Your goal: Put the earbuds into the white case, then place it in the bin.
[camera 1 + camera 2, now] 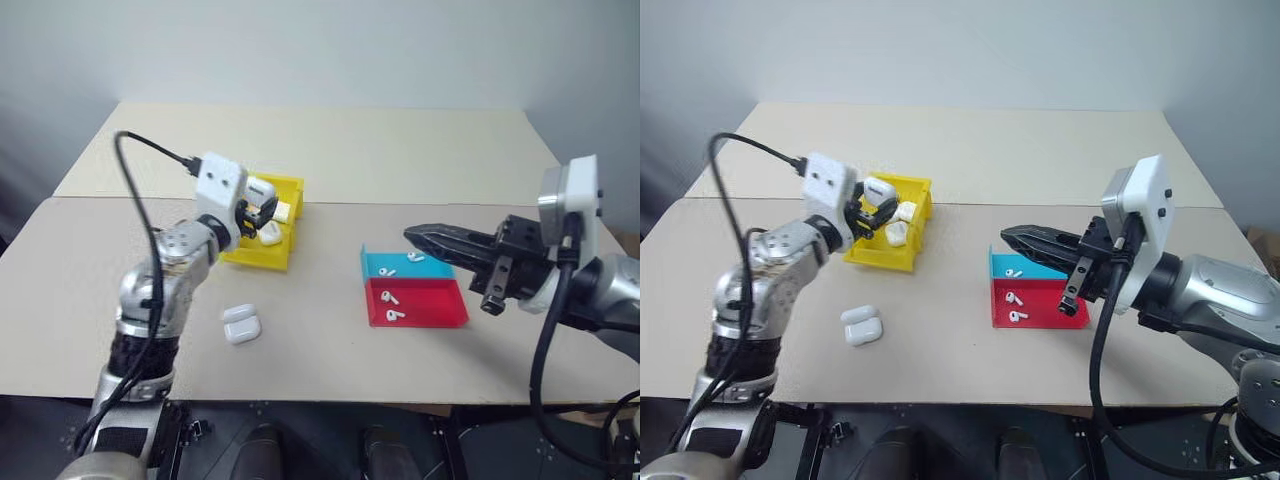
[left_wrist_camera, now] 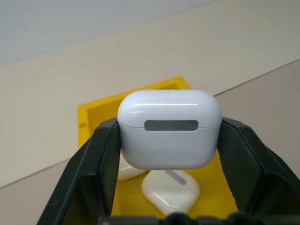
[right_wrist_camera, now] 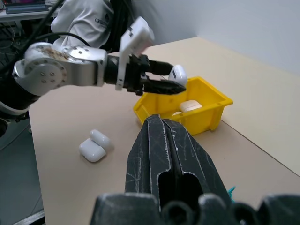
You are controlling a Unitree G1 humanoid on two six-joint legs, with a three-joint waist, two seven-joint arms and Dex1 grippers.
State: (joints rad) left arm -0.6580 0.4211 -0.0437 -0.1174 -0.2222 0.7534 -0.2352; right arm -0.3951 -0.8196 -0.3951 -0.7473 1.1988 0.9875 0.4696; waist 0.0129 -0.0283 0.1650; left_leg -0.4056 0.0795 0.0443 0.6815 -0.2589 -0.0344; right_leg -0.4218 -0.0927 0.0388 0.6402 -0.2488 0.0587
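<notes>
Beige table (image 1: 330,340) lies open between bin (image 1: 262,255) edge and trays (image 1: 415,300).

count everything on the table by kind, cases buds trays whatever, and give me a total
white cases: 5
earbuds: 4
yellow bin: 1
blue tray: 1
red tray: 1
total: 12

Glossy white plastic case (image 2: 169,129), yellow plastic bin (image 2: 93,117)
</notes>
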